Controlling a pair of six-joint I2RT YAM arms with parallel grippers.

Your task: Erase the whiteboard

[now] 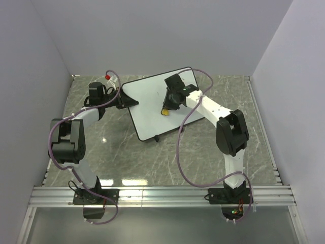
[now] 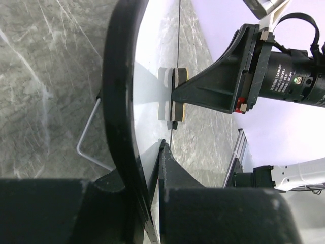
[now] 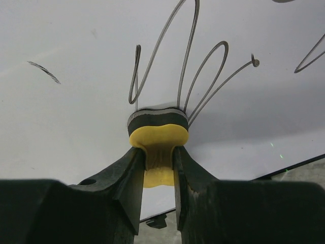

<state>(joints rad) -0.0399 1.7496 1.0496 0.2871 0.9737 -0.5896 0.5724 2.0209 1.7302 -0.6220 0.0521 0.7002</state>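
Left jaws tight on whiteboard [image 1: 147, 107] rim, right jaws around yellow eraser [image 3: 158, 134], board's long axis left-right.

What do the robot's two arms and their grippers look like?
The left arm and right arm have white links with bulky black joint housings on black bases. A mauve cable loops loosely along each. The left gripper and right gripper are matte black with wedge-shaped fingers; the right one's wrist body carries white lettering and a small green light.
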